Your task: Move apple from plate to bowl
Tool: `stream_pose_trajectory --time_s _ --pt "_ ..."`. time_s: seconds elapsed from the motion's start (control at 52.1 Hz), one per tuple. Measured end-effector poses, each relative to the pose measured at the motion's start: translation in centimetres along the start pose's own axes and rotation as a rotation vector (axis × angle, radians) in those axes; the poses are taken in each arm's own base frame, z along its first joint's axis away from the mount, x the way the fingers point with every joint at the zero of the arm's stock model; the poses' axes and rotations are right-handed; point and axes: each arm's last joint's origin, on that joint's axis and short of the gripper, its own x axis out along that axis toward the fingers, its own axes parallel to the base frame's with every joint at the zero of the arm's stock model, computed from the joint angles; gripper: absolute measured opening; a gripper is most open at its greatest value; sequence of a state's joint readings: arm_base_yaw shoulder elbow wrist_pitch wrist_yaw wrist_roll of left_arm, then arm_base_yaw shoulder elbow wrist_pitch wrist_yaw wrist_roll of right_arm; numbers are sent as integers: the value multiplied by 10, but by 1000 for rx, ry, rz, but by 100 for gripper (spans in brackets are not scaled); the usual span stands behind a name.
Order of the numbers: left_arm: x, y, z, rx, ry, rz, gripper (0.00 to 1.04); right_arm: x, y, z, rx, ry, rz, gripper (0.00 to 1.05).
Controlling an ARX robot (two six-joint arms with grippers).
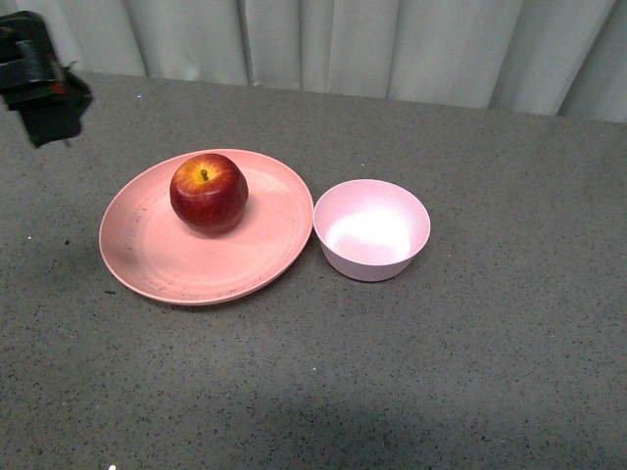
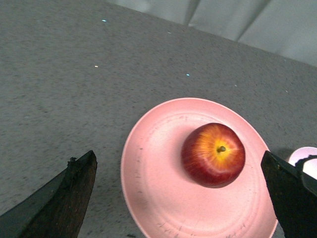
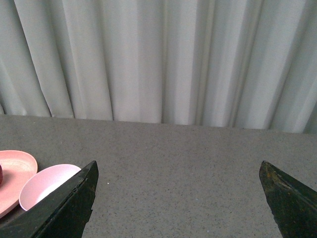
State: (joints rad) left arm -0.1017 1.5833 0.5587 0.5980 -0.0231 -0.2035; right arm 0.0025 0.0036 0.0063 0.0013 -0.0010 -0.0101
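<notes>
While the left claw (image 1: pixel 47 108) hangs over the grey surface (image 1: pixel 470 372) in the front view, too dark there to tell its opening, the apple (image 1: pixel 209 193) sits stem-up on the plate (image 1: pixel 157 269), to the robot's right of that claw and farther from the robot. The bowl (image 1: pixel 372 231) stands just beside the plate on the side farther from the claw, which I judge makes for a short carry. From the left wrist view the claw (image 2: pixel 178 198) is spread wide and empty, its fingers (image 2: pixel 69 198) flanking the plate (image 2: pixel 158 198), and the apple (image 2: pixel 213 154) lies ahead between them, nearer one finger; that width looks meant to straddle the fruit. From the right wrist view the right claw (image 3: pixel 178 198) is likewise spread and holds nothing. It faces bare surface and curtain (image 3: pixel 158 59), with bowl (image 3: pixel 44 183) and plate (image 3: pixel 15 173) off beyond one finger, probably to stay clear of the left arm's job. No brand, label or writing shows anywhere.
</notes>
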Motion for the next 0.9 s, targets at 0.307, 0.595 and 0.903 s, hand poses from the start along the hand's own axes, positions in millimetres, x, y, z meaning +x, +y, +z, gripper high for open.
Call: stream_pose_trajectory --time_s 0.307,0.595,0.903 --pt "56 -30 3 36 75 -65 98 0 0 0 0 0 0 95" --pt "82 -45 -9 70 114 -109 98 0 0 0 0 0 0 95" --pt "101 -49 -25 96 145 -100 98 0 0 0 0 0 0 95"
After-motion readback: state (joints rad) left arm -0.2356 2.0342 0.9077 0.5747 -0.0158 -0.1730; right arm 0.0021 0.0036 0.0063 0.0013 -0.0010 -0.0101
